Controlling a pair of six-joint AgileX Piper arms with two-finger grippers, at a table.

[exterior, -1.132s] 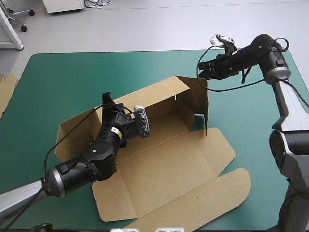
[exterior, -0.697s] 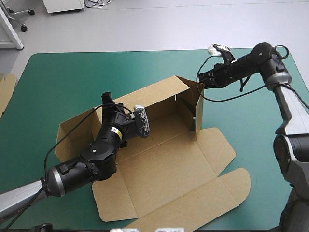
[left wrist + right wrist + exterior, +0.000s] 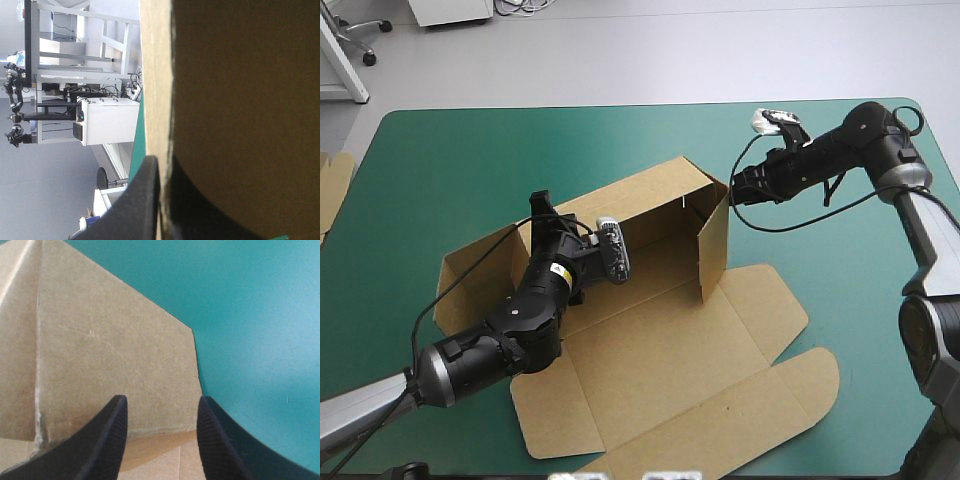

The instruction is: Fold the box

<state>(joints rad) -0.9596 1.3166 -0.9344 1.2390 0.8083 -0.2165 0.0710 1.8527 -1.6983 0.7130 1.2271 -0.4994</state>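
Observation:
The brown box (image 3: 660, 340) lies mid-table, its back wall raised and its lid panels flat toward the near edge. My left gripper (image 3: 542, 212) grips the top edge of the back wall near its left end. In the left wrist view the board (image 3: 240, 100) passes between the all-but-shut fingers of that gripper (image 3: 162, 200). My right gripper (image 3: 738, 186) is at the box's right end, against the outside of the upright end flap (image 3: 715, 240), which is swung inward. The right wrist view shows this gripper (image 3: 160, 407) open, fingers apart over the flap (image 3: 110, 350).
An edge of more brown board (image 3: 332, 190) shows at the table's left edge. The teal-green cover (image 3: 470, 170) is bare behind the box and to its right. Side flaps (image 3: 470, 275) stand at the box's left end.
My right gripper has moved toward the near edge, and the right end flap has swung inward across the box's end. The left arm has held still on the back wall.

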